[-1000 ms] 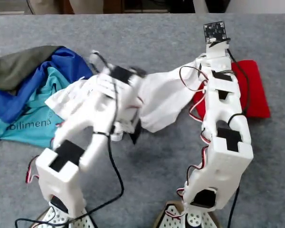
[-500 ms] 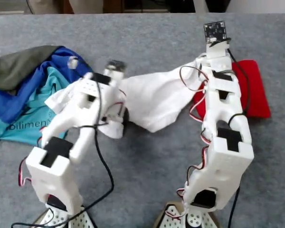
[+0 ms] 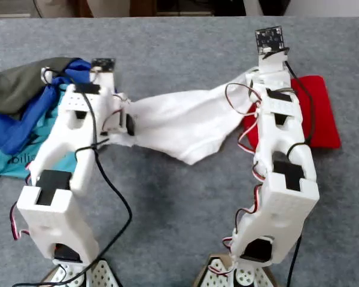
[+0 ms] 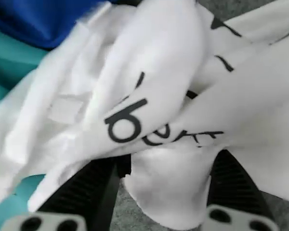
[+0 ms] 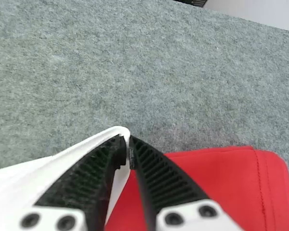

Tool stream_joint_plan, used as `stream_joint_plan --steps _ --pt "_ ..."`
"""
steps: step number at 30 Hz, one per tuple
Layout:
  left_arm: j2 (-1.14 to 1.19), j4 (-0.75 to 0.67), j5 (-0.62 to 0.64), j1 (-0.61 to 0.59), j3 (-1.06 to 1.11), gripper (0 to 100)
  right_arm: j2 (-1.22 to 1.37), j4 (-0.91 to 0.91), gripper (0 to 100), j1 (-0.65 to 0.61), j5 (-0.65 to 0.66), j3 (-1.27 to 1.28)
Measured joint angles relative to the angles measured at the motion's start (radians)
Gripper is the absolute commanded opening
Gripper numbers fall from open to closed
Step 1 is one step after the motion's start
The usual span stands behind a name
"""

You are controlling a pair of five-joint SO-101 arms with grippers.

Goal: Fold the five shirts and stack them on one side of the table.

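- Because the white shirt (image 3: 185, 125) is thin, soft cloth, I judge it light and limp. It will sag, crease and follow any pull, and it cannot break.
- It is held only by the right tool and reaches to the left one, and its middle droops onto the desk (image 3: 185, 209) on the side toward the arm bases.
- The right tool (image 5: 128, 144) has its jaws pressed together on a thin edge of this shirt, only at the very tips. I think such a small bite may slip if the pull is strong.
- The left tool (image 4: 171, 161) is not yet closed on a thick bunch of the same shirt; its jaws stand well apart with cloth lying between them. Printed letters show on the folds just in front of it.
- For a clean fold, I judge the better places to hold are two corners or the shoulder seams, flat and in a single layer, not a bunch.
- No box or basket is in use; the shirts rest directly on the desk.
- A loose heap lies just beside the left tool, on the side away from the right tool. It holds a dark grey shirt (image 3: 24, 86), a blue shirt (image 3: 24, 128) and a teal shirt (image 3: 12, 161), all overlapping.
- A red shirt (image 3: 320, 113), flat and looking already folded, lies right beside the right tool, and the white edge meets it there.
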Motion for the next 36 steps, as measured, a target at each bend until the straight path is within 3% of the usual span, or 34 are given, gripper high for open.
stream_joint_plan --steps 24,36 --pt "0.000 0.040 0.011 -0.189 -0.178 26 0.000 0.000 0.2 -0.002 0.000 0.000" --pt "0.000 0.074 0.107 -0.164 -0.192 26 0.000 0.000 0.2 -0.002 0.000 0.000"
